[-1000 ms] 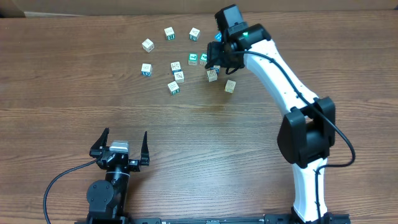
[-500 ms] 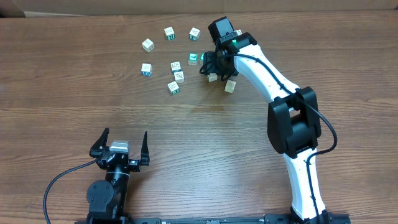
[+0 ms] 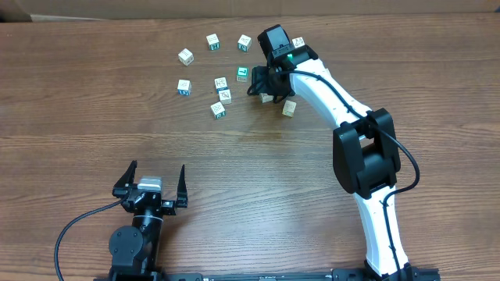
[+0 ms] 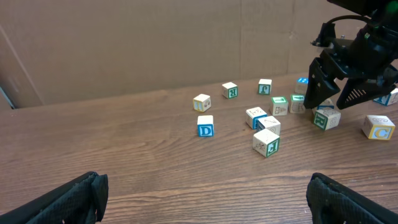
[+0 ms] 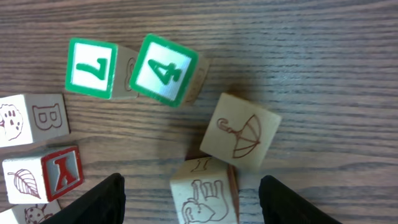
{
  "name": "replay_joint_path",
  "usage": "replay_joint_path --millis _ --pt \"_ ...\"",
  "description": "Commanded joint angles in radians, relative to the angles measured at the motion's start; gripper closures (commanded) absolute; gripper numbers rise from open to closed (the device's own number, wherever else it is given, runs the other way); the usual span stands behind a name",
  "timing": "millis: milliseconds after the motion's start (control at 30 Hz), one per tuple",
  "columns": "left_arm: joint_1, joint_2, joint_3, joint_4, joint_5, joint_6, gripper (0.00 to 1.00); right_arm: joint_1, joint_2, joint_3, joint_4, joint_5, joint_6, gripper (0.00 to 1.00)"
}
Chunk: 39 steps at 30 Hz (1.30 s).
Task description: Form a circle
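Your right gripper [image 3: 263, 83] apart, empty, just short of pale wooden umbrella-print cube [image 5: 240, 132]; green-framed 4 cube [image 5: 163, 70] at its 10 o'clock; left gripper [image 3: 153, 173] wide apart

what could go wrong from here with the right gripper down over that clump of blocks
1. The right gripper stands open astride the rabbit block, and the umbrella block seems to touch its corner. Closing may well drag or twist both.
2. The green 4 block sits against the green 7 block just ahead, so a push forward would likely shove the pair out of place.
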Motion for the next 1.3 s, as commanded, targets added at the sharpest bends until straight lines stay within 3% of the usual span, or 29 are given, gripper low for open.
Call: replay_joint_path --millis 0,367,900,1067,1267 --pt "0.006 -0.011 -0.003 0.001 -0.003 0.025 0.01 0.006 0.007 -0.006 0.006 0.002 0.006 0.34" --pt "0.006 -0.011 -0.003 0.001 -0.003 0.025 0.01 0.006 0.007 -0.006 0.018 0.002 0.007 0.34" --pt "0.006 -0.011 -0.003 0.001 -0.003 0.025 0.01 0.006 0.007 -0.006 0.025 0.003 0.006 0.42" --pt "0.006 -0.011 -0.003 0.001 -0.003 0.025 0.00 0.006 0.007 -0.006 0.025 0.003 0.006 0.49" --pt "0.006 -0.011 -0.003 0.001 -0.003 0.025 0.00 0.006 0.007 -0.006 0.033 0.049 0.006 0.45"
